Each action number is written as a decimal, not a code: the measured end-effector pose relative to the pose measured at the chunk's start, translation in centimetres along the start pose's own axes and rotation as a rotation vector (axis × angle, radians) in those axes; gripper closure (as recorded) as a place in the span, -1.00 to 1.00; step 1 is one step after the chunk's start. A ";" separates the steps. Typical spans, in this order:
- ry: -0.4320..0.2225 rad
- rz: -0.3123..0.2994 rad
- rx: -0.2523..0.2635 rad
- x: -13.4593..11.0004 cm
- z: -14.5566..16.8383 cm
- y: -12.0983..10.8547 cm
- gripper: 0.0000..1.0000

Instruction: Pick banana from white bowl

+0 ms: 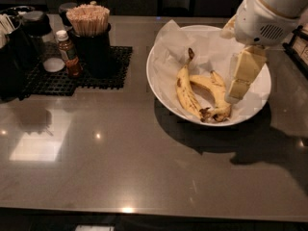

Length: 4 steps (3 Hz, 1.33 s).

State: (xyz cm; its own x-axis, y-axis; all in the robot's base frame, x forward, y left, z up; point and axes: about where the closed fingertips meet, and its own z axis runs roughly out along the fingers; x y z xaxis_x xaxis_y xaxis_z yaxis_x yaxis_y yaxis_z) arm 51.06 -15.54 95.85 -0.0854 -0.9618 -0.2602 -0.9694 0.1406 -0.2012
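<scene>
The white bowl (pixel 152 86) with a crinkled paper liner stands on the dark table, right of centre. In it lies the banana (pixel 185 89), yellow with brown spots, its long dark-tipped stem pointing to the back. A second spotted banana (pixel 214 87) lies to its right, and the two touch at their near ends. My gripper (pixel 231 65) hangs over the right half of the bowl. It is open and empty. One cream finger (pixel 243 74) reaches down just right of the second banana.
A black mat (pixel 111 70) at the back left holds a cup of wooden sticks (pixel 89 21), a small brown sauce bottle (pixel 68 53) and dark containers (pixel 19 52). The table's front edge runs along the bottom.
</scene>
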 end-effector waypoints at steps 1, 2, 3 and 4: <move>0.085 0.033 -0.104 0.3 3.9 -1.4 -1.00; 0.173 0.074 -0.175 1.1 7.0 -2.2 -1.00; 0.222 0.100 -0.213 1.4 9.1 -2.6 -1.00; 0.256 0.138 -0.239 2.0 10.4 -2.3 -1.00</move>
State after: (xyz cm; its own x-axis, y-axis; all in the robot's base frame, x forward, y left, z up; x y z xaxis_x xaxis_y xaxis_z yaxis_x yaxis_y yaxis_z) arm 55.55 -15.34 86.02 -0.2441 -0.9696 -0.0184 -0.9686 0.2429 0.0533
